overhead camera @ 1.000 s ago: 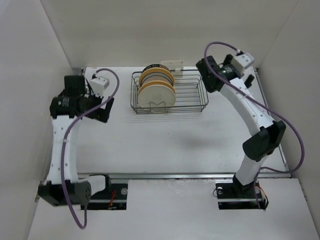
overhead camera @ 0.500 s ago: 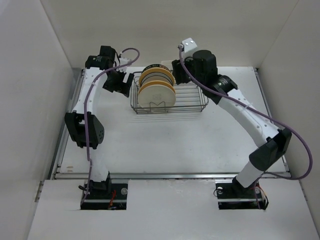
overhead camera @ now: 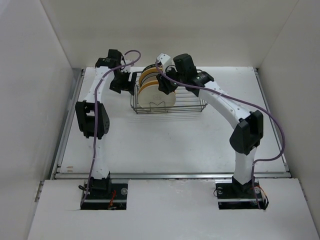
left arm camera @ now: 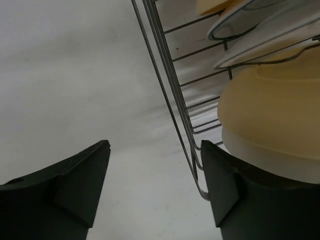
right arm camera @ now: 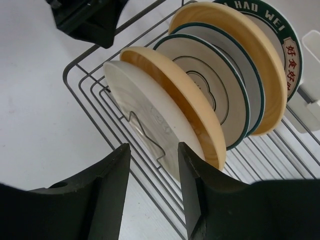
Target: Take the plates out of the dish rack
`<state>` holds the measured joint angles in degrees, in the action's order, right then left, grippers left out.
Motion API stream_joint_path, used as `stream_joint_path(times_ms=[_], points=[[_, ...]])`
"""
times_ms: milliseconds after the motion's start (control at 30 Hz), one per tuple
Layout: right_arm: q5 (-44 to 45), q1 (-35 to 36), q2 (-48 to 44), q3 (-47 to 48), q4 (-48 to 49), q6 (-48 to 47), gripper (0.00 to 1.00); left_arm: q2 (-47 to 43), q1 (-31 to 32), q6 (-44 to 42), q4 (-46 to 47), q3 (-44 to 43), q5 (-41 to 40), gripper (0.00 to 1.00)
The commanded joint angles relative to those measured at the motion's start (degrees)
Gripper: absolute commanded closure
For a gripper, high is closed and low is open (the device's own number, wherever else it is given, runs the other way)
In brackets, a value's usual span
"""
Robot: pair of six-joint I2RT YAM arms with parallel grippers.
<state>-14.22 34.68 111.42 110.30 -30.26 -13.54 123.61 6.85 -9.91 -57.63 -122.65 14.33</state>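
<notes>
Likely stiff, glazed, slippery, breakable: plates [right arm camera: 200, 95] standing on edge, packed close, in left end of dish rack [overhead camera: 192, 102]. Best hold: top rim of front cream plate [right arm camera: 155, 117]. Right gripper [right arm camera: 152, 165] part open, empty, over that plate. Left gripper [left arm camera: 155, 150] spread, empty, beside rack's left wall. In way: divider wire [right arm camera: 136, 121], yellow plate [right arm camera: 170, 85] just behind.
</notes>
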Motion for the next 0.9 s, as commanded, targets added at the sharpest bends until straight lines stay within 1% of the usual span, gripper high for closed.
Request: stream_joint_path(times_ms=[0, 100, 133, 233, 267, 300, 433, 500, 600, 667, 700, 733, 767, 833, 867], points=[[-3.1, 0.13, 0.2, 2.02, 1.08, -1.14, 0.51, 1.1, 0.71, 2.35, 0.58, -3.03, 1.58, 0.32], [-1.95, 0.13, 1.69, 2.02, 1.08, -1.14, 0.52, 2.85, 1.93, 2.35, 0.58, -3.56, 1.58, 0.45], [-1.95, 0.13, 2.48, 2.02, 1.78, -1.14, 0.52, 3.56, 1.94, 2.35, 0.58, -3.56, 1.58, 0.55], [-1.34, 0.13, 3.8, 2.63, 2.83, -1.14, 0.53, 4.09, 1.94, 3.49, 1.11, -3.56, 1.06, 0.72], [-0.73, 0.13, 3.81, 2.64, 2.84, -1.14, 0.53, 4.09, 1.94, 3.5, 1.11, -3.56, 1.05, 0.79], [0.06, 0.13, 4.33, 2.64, 3.54, -1.14, 0.53, 4.09, 1.94, 3.5, 1.11, -3.56, 0.44, 0.81], [0.59, -0.49, 6.35, 4.48, 4.07, -1.14, 0.53, 4.09, 1.94, 3.5, 1.11, -3.56, -0.09, 0.81], [0.59, -0.49, 6.36, 4.48, 4.07, -1.14, 0.55, 4.09, 2.46, 3.5, 0.58, -3.56, -0.09, 0.86], [0.59, -0.49, 6.89, 5.1, 4.07, -1.14, 0.56, 4.09, 2.46, 3.5, 0.58, -3.56, -0.09, 0.88], [-1.68, -0.49, 6.1, 5.98, 2.4, -1.14, 0.54, 4.09, 2.46, 3.5, 0.58, -3.56, -0.61, 0.88], [-4.21, -1.01, 5.22, 5.98, 1.79, -1.14, 0.47, 4.09, 2.46, 3.5, 0.58, -3.56, -0.62, 0.88], [-4.24, -1.01, 4.17, 5.98, 1.78, -0.62, 0.42, 4.09, 2.46, 3.5, 0.58, -3.56, -0.62, 0.86], [-6.5, -1.62, 3.2, 4.67, 1.78, -0.61, 0.36, 4.09, 2.46, 3.5, 0.58, -3.56, -1.23, 0.86], [-8.54, -2.24, 0.39, 3.79, 1.78, 0.7, 0.28, 4.09, 2.46, 3.5, 0.58, -3.56, -1.84, 0.82], [-10.89, -3.46, -0.4, 3.78, 2.39, 1.32, 0.21, 4.09, 2.46, 3.5, 0.58, -3.56, -1.85, 0.81]])
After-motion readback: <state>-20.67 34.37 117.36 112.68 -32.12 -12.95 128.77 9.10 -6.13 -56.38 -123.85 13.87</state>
